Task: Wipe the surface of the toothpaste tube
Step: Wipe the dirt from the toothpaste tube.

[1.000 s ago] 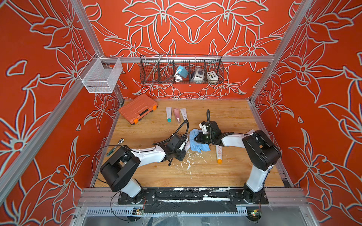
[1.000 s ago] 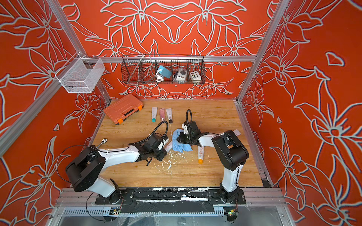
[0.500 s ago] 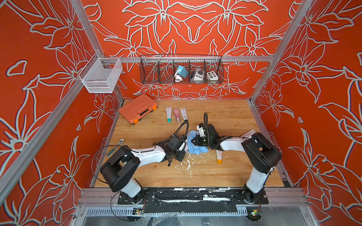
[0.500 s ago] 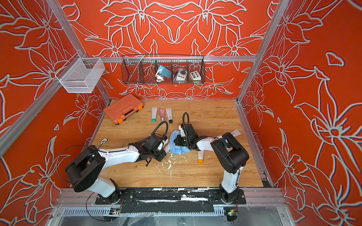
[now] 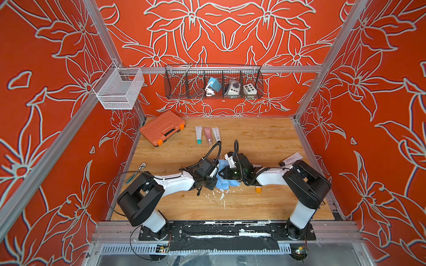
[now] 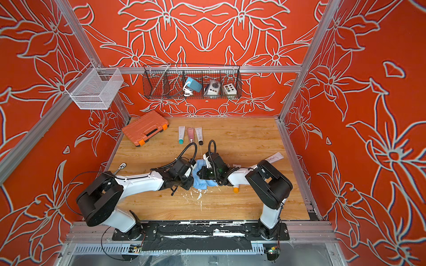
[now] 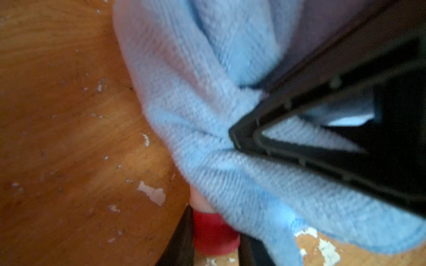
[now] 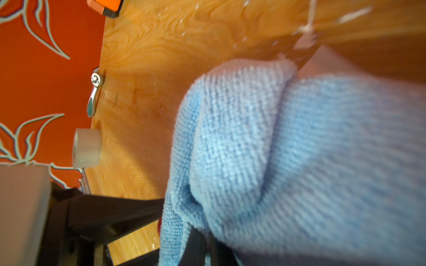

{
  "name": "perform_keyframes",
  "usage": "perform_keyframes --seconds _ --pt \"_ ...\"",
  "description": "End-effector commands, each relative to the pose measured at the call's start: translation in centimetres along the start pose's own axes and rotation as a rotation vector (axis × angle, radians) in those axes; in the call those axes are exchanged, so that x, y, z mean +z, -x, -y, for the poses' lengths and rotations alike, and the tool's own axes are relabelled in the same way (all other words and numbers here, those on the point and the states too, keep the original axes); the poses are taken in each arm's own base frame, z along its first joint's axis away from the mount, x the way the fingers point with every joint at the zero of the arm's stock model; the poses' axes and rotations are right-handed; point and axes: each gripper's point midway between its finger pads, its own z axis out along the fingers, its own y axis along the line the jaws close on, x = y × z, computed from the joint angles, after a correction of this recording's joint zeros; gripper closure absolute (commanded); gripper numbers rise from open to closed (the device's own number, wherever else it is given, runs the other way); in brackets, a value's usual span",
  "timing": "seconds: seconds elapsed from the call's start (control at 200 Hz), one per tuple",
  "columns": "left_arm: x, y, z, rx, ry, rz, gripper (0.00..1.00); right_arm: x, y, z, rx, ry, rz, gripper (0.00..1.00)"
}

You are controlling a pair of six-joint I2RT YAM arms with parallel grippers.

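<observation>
The toothpaste tube [image 7: 198, 200] lies mid-table, almost wholly under a blue cloth [image 7: 207, 96]; only a pale strip and its red cap [image 7: 214, 232] show. My left gripper [image 7: 215, 245] is shut on that cap, one finger on each side. My right gripper [image 8: 206, 249] is shut on a bunched fold of the cloth [image 8: 276, 149], which is draped over the tube's pale body [image 8: 322, 63]. In both top views the two grippers meet nose to nose over the cloth [image 5: 224, 178] [image 6: 200, 179], and the tube is hidden there.
Another tube with an orange cap [image 5: 258, 189] lies under the right arm. Three tubes [image 5: 208, 135] and an orange case [image 5: 162, 127] sit at the back, and a black-capped tube [image 5: 291, 159] at the right. A ratchet wrench [image 8: 94, 92] and a tape roll [image 8: 87, 147] lie by the left wall. White flecks dot the wood [image 5: 222, 195].
My right gripper has dragged the cloth leftward and nearer, along the tube towards the left gripper. The left gripper has stayed put on the cap.
</observation>
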Motion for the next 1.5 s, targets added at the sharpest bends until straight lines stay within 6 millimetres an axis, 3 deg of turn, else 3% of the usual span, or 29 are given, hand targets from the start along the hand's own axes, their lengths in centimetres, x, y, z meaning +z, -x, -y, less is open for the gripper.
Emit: perform_keyframes --seconds 0.0,0.355,0.841,1.036,1.496 --pt "-0.5 1.9 -0.2 -0.011 0.007 0.073 0.85 0.5 -6.3 1.1 0.062 -0.042 -0.193 1.0" --pt "-0.5 1.8 -0.2 -0.011 0.003 0.073 0.85 0.3 -5.5 -0.3 0.022 -0.034 -0.173 1.0" --pt "-0.6 1.8 0.3 -0.003 -0.024 0.075 0.85 0.2 1.0 3.6 0.021 -0.155 -0.086 1.0" --pt "-0.6 1.8 0.3 -0.002 -0.028 0.073 0.85 -0.1 2.5 6.2 0.05 -0.21 -0.076 1.0" --pt "-0.5 1.8 0.6 0.004 -0.044 0.07 0.86 -1.1 6.3 8.2 0.033 -0.272 -0.045 1.0"
